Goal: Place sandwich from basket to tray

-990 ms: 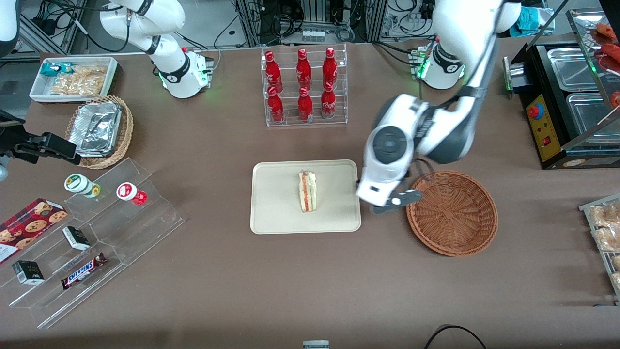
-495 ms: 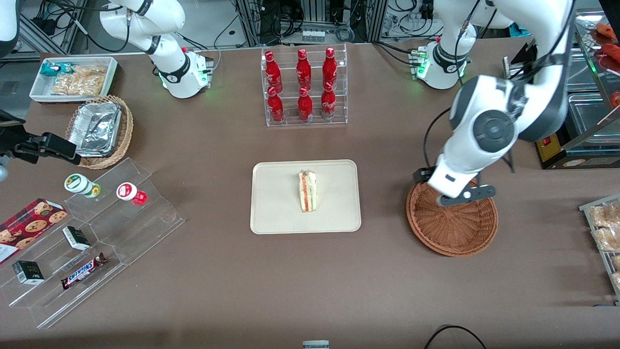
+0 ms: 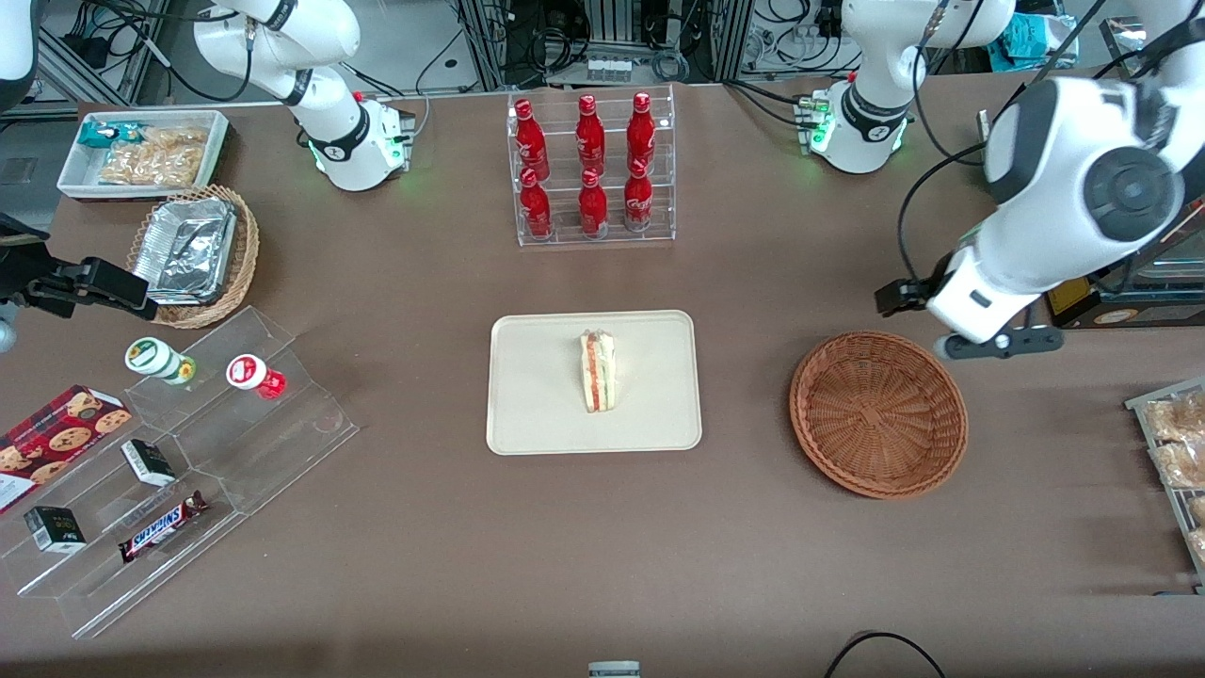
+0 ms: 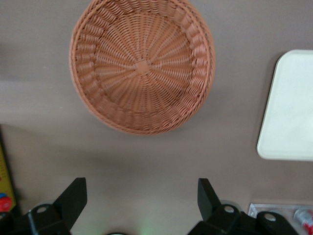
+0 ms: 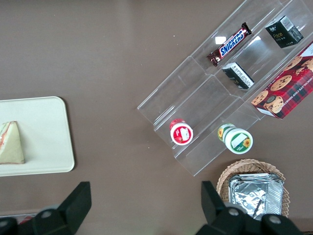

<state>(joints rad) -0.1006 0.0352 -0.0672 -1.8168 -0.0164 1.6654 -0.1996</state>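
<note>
The sandwich [image 3: 597, 370], a pale wedge with red and green filling, lies on the cream tray [image 3: 537, 405] near its middle. It also shows in the right wrist view as the sandwich [image 5: 11, 143] on the tray [image 5: 46, 132]. The reddish-brown wicker basket [image 3: 877, 412] is empty beside the tray, toward the working arm's end. My gripper [image 3: 1000, 342] hangs above the table, slightly farther from the front camera than the basket and off its rim. In the left wrist view my gripper [image 4: 141, 196] is open and holds nothing, with the basket [image 4: 142, 66] and a tray corner [image 4: 291, 107] in sight.
A clear rack of red bottles [image 3: 591, 169] stands farther back than the tray. A black machine [image 3: 1092, 217] sits close to my arm at the working arm's end, with a snack tray [image 3: 1177, 452] nearer the camera. Acrylic steps with snacks [image 3: 179, 471] lie toward the parked arm's end.
My gripper swung from the tray's edge, across the basket, out toward the working arm's end. The sandwich stayed on the tray.
</note>
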